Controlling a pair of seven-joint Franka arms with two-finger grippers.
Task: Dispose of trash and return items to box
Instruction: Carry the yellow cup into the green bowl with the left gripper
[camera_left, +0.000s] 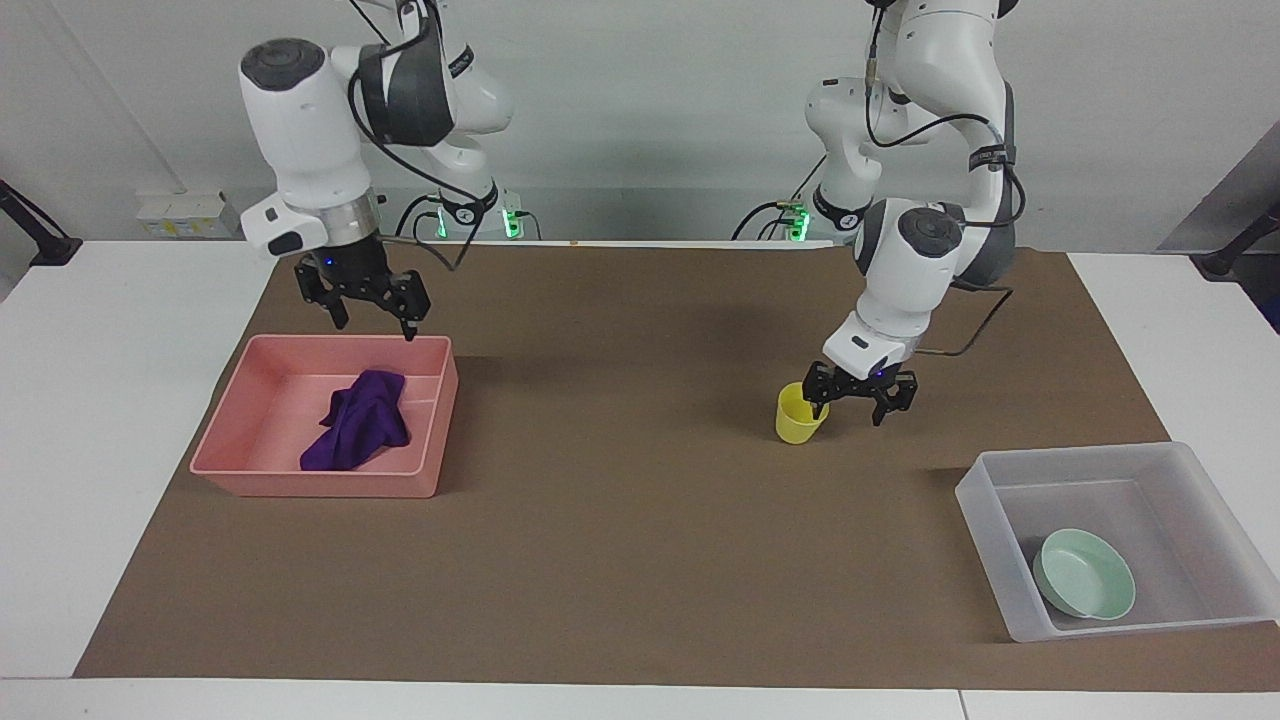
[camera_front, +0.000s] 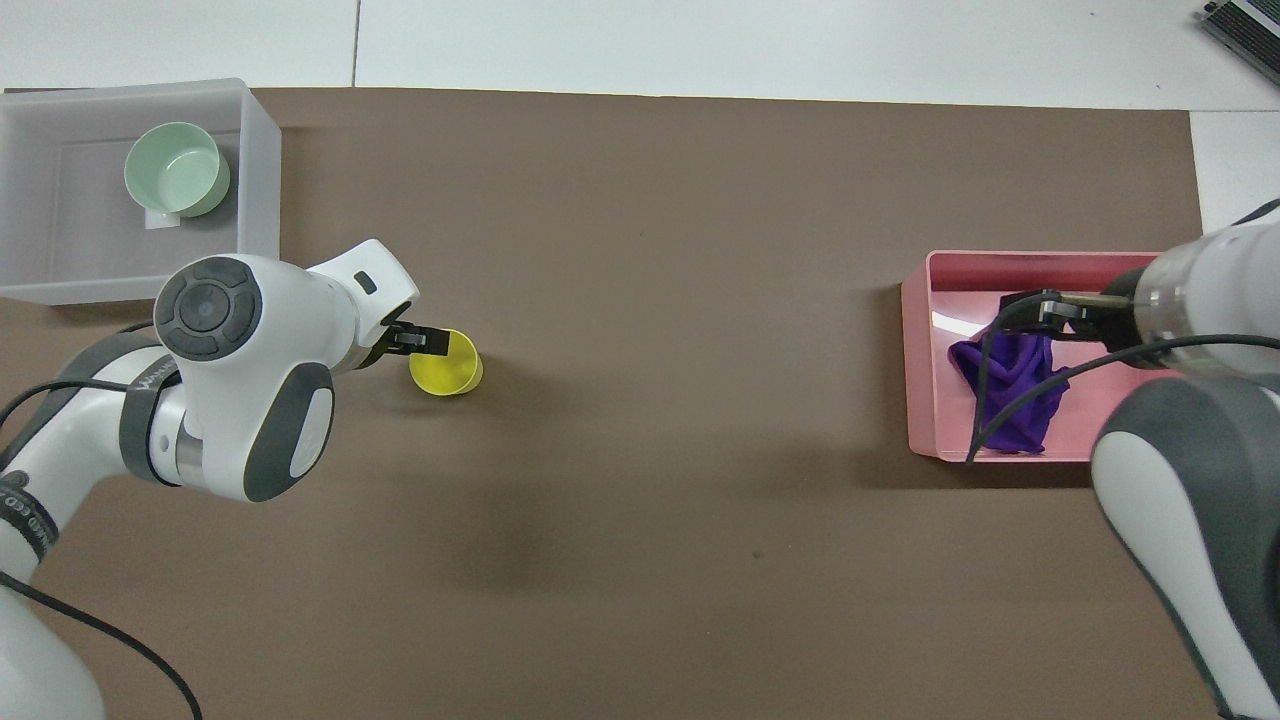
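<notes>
Fingers spread, the left gripper (camera_left: 858, 393) is closing in on the yellow cup (camera_left: 799, 414) mid-bench to carry it to the translucent box (camera_left: 985, 512) holding the green bowl (camera_left: 1085, 588), while the right gripper (camera_left: 366, 298), open-fingered and empty, is hanging over the pink bin (camera_left: 312, 482) containing the purple rag (camera_left: 360, 432).

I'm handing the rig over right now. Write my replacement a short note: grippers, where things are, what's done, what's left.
Left gripper: open, at the rim of the yellow cup, not gripping it.
Right gripper: open and empty, above the pink bin.
Done: purple cloth lies in the pink bin; green bowl sits in the translucent box.
Left: grasp the cup, which stands upright on the brown mat, and put it in the box.
</notes>
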